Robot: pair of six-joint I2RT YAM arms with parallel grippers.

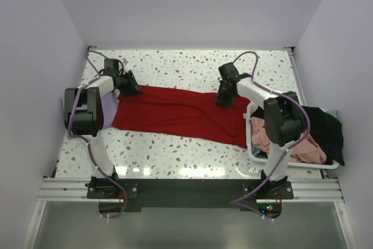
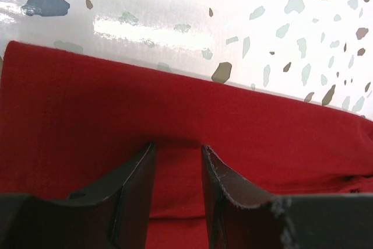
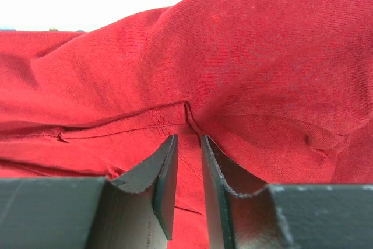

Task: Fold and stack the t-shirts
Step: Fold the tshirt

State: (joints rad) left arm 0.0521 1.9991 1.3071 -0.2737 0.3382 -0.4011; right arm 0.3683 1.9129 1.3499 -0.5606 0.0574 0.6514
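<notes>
Folding was under way: right gripper (image 3: 187, 141) was closing on the partly folded red t-shirt (image 1: 175, 115); left gripper (image 2: 178, 151) hold unclear; other t-shirts (image 1: 309, 151) lay unfolded in basket (image 1: 256, 157).

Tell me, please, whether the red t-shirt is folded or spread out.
Partly folded: the red t-shirt lies stretched in a long band on the table.

Red t-shirt (image 1: 175, 115): soft matt knit cloth, fine weave. Desk (image 1: 175, 65): glossy speckled stone-look, smooth, w/ glare. Right tool (image 3: 186, 141) fingers (image 3: 217, 190): matt black, edges chipped rough. Basket (image 1: 250, 138): white plastic.
</notes>
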